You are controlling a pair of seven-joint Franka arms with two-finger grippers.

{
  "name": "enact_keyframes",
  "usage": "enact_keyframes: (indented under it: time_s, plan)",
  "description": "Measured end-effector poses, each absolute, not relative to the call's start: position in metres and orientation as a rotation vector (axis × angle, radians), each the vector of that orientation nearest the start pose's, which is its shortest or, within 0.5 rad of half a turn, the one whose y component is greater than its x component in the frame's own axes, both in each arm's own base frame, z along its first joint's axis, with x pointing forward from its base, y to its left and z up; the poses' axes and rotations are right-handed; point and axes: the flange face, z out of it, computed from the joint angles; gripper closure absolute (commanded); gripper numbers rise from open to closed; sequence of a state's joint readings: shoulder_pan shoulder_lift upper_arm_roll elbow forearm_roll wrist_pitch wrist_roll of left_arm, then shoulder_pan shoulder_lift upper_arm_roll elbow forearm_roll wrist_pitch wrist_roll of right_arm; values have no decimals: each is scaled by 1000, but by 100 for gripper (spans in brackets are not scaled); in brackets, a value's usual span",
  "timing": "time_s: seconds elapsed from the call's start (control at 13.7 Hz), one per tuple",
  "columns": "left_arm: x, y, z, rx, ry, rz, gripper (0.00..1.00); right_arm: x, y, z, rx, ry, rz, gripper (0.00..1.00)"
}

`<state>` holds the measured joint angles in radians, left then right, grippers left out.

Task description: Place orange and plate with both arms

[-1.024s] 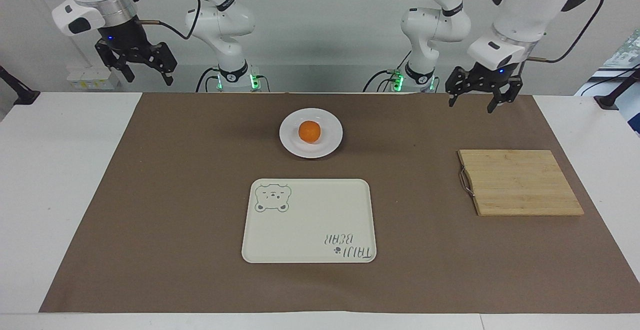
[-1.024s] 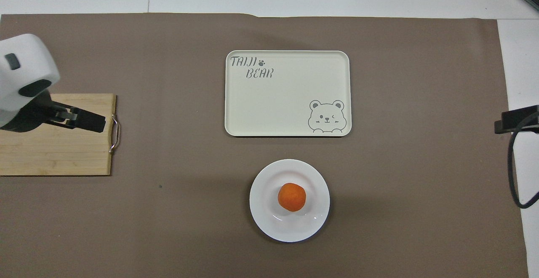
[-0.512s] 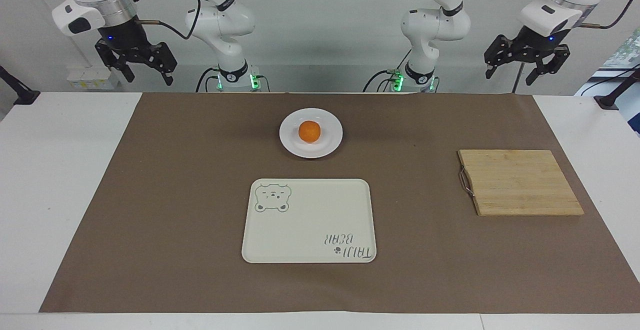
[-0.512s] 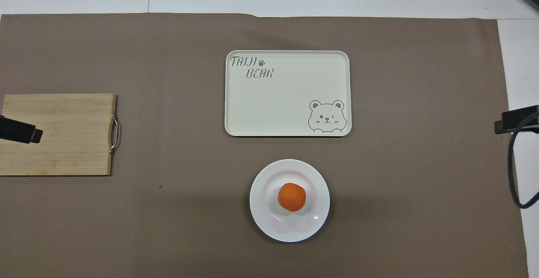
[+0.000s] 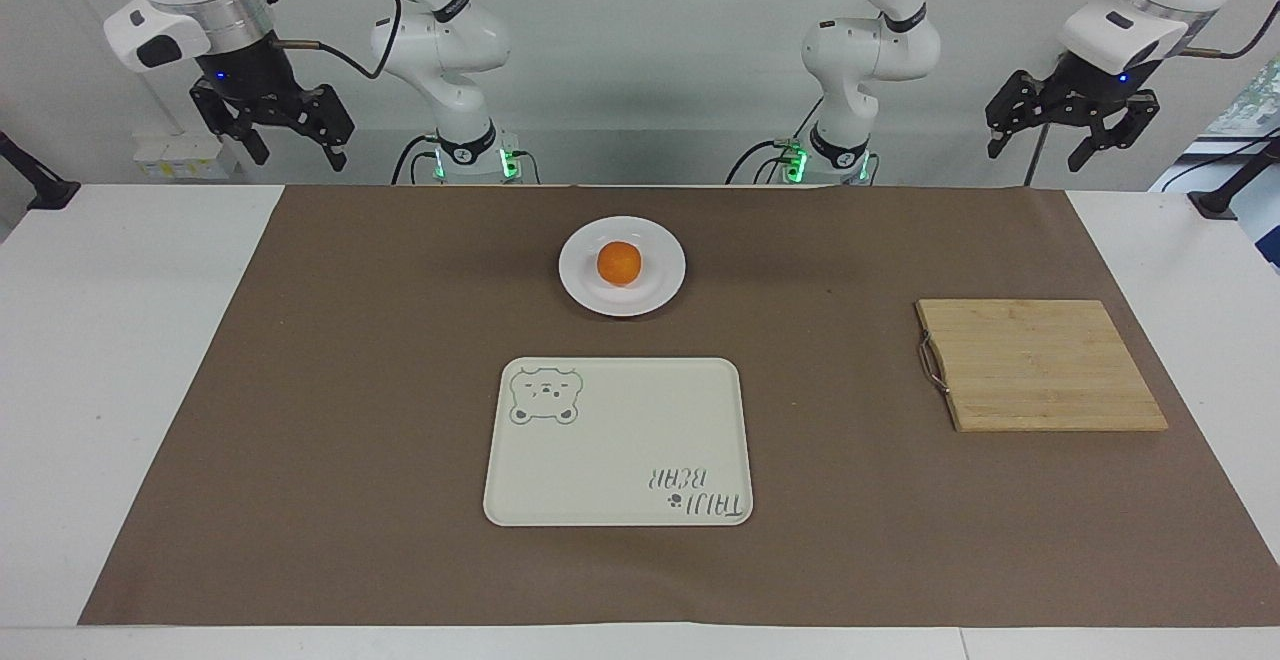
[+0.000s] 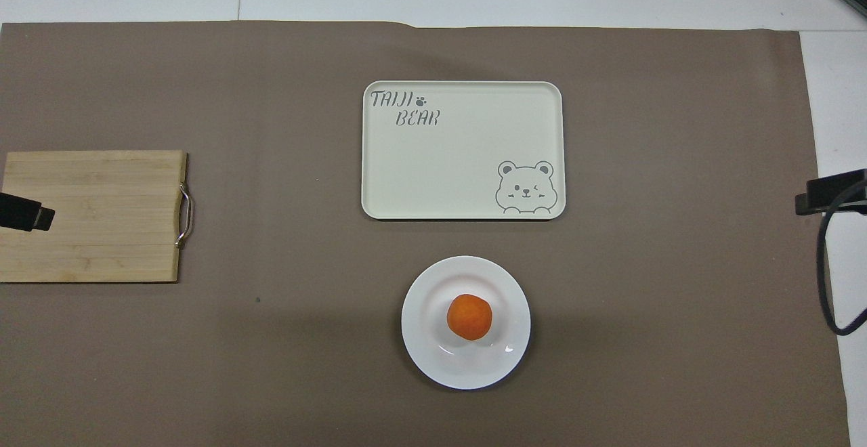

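The orange [image 5: 620,263] lies in the middle of the white plate [image 5: 575,270], which stands on the brown mat on the side near the robots. In the overhead view the orange [image 6: 469,316] sits on the plate [image 6: 423,349] too. My left gripper [image 5: 1040,150] hangs open and empty, high at the left arm's end of the table; only its tip [image 6: 24,211] shows overhead, over the wooden board. My right gripper [image 5: 298,153] hangs open and empty, high at the right arm's end; its tip [image 6: 830,193] shows overhead. Both are well away from the plate.
A cream tray with a bear print [image 5: 618,440] [image 6: 462,149] lies farther from the robots than the plate. A wooden board with a metal handle [image 5: 1040,365] [image 6: 91,215] lies at the left arm's end. The brown mat [image 5: 350,390] covers most of the table.
My left gripper has risen and drawn back toward the left arm's end, away from over the mat near the board. The right arm, orange and plate have not moved.
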<state>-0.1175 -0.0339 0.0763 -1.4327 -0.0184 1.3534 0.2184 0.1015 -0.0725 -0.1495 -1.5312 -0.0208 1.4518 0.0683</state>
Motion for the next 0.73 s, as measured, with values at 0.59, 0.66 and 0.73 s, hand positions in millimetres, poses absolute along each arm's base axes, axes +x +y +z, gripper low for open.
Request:
enact_keyframes:
  time_s: [0.59,0.66,0.73]
  plan:
    - [518,-27,688,-3148,318,65,0,518,-31,671,-3146,186,12,0]
    - [518,-27,688,-3148,317,65,0,518,-31,671,-3146,186,12,0]
    - [518,-28,688,-3148,317,65,0,518,-31,671,-3146,186,12,0]
